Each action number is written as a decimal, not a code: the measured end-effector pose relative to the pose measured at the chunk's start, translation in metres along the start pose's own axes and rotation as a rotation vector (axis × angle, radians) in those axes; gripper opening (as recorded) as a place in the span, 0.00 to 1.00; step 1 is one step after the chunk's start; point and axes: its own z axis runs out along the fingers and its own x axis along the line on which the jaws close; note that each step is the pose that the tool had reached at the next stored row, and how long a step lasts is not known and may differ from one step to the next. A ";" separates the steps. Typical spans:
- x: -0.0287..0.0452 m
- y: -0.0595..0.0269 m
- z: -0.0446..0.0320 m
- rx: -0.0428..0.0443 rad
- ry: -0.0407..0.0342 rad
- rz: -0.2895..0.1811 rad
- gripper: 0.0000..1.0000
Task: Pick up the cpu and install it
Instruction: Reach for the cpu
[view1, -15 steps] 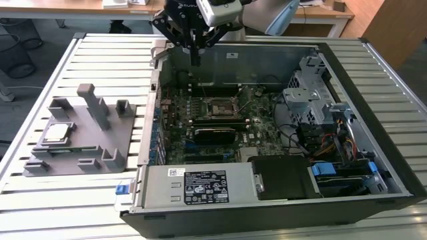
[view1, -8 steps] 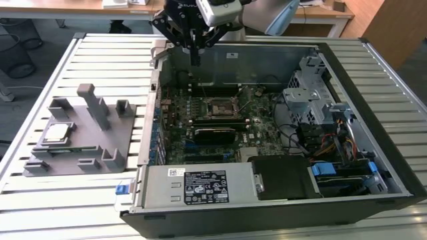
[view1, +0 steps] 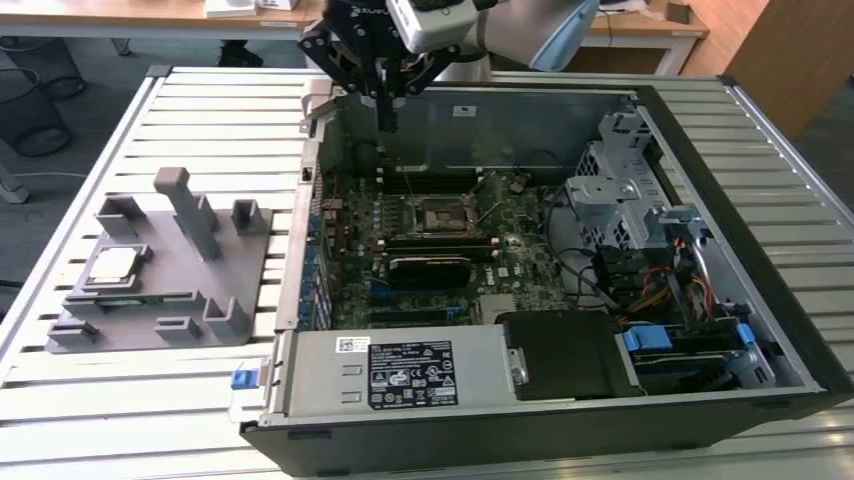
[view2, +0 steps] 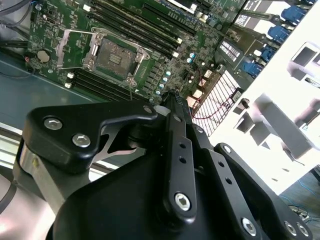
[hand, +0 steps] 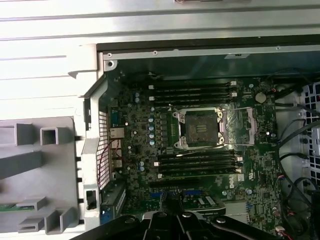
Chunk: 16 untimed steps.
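The gripper (view1: 390, 122) hangs over the far left part of the open case (view1: 534, 430), just inside its far wall and above the far edge of the motherboard (view1: 514, 260). Its jaws are pressed together with nothing between them, which the second wrist view (view2: 172, 97) also shows. The cpu (view1: 114, 263) lies flat on the grey fixture (view1: 200, 290) at the exterior view's left. It sits outside the case and well apart from the gripper, with fixture posts standing just beside it. A strip of slatted table (view1: 200, 110) separates the fixture from the case's upright left wall. Inside, the socket (hand: 202, 127) sits mid-board with its metal frame swung open. It is hemmed on its far and near sides by rows of memory slots (hand: 192, 92), while the room straight above it is free. To the right stands the tall drive cage (view1: 607, 190) with cable bundles beside it. The grey power supply (view1: 320, 385) fills the near left corner. It carries a large dark label (view1: 410, 375) of pale print and symbols, too small to make out.
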 end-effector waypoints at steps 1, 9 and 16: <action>0.0004 0.0000 0.0000 0.0001 0.0000 0.000 0.11; 0.0036 -0.0003 0.0000 0.0000 0.0000 0.000 0.11; 0.0062 -0.0005 0.0001 0.0000 0.0000 0.000 0.11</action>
